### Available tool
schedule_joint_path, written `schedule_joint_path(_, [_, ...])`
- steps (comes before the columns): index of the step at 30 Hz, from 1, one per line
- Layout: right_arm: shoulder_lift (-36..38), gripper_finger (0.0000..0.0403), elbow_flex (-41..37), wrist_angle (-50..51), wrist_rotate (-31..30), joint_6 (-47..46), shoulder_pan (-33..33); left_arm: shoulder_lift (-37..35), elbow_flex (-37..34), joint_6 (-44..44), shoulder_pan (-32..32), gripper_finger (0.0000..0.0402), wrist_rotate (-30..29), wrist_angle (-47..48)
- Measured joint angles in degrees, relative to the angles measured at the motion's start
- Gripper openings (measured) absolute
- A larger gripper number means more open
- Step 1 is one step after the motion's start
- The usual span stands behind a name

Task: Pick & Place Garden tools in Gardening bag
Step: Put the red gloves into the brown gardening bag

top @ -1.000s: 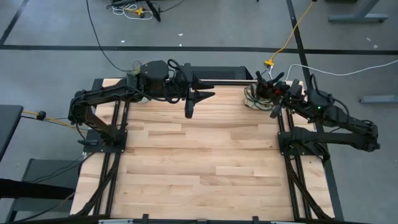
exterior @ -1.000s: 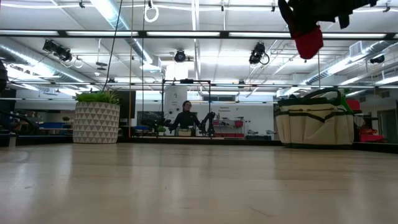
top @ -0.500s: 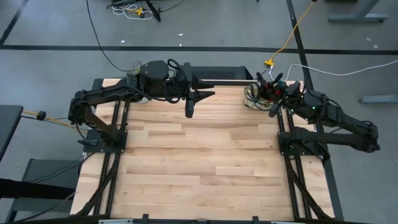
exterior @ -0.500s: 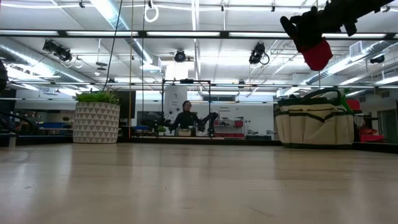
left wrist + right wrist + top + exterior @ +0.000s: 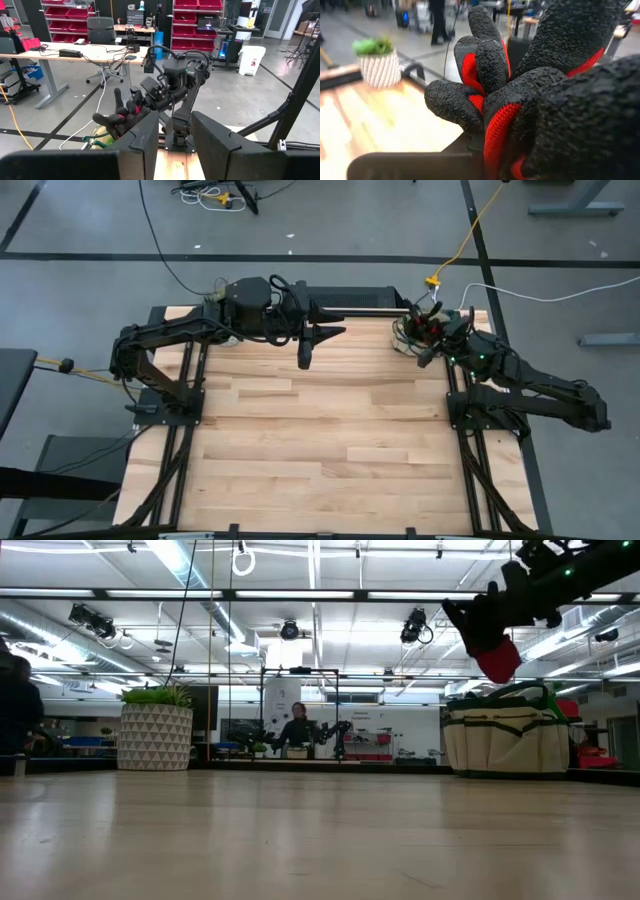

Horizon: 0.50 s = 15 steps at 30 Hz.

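My right gripper [image 5: 432, 343] is shut on the black glove with red cuff [image 5: 487, 628], held in the air above the beige gardening bag [image 5: 505, 738] at the table's far right. The glove fills the right wrist view [image 5: 520, 90] and also shows in the left wrist view [image 5: 122, 117]. The bag stands upright on its base, with its own dark carry handles showing over its rim [image 5: 405, 332]. My left gripper [image 5: 304, 358] hangs open and empty over the table's far middle. The spray bottle and the other tools do not show on the table. My right gripper holds the glove, but the glove itself hides the fingers and the place of contact. The arm comes slanting down from the table's right side. The glove is lifted clear above the bag, its red cuff [image 5: 500, 662] lowest and its finger tips [image 5: 455, 610] pointing toward the table's left.
A leafy plant in a white patterned pot [image 5: 155, 735] stands at the far left, behind my left arm. The bare wooden table top [image 5: 320, 440] stretches from the middle to the near edge. A person [image 5: 20, 710] stands beyond the table's left side.
My right gripper has moved toward the table's left and far edge, over the bag, and come down a little. The glove has turned with it, its finger tips now pointing left and its red cuff lower, closer to the bag's top.
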<state>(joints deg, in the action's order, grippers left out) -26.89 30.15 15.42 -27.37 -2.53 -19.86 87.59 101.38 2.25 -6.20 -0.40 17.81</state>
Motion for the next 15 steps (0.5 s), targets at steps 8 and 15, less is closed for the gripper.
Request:
schedule_joint_path(8, [0.0, 0.0039, -5.2, -10.2, -0.1, -0.1, -4.6, 0.0, 0.0, 0.0, 0.0, 0.0122, 0.0, 0.0])
schedule_joint_path(15, [-0.2, 0.0039, -8.3, -14.8, 0.0, -3.1, -8.7, 0.0, 0.0, 0.0, 0.0, 0.0122, 0.0, 0.0])
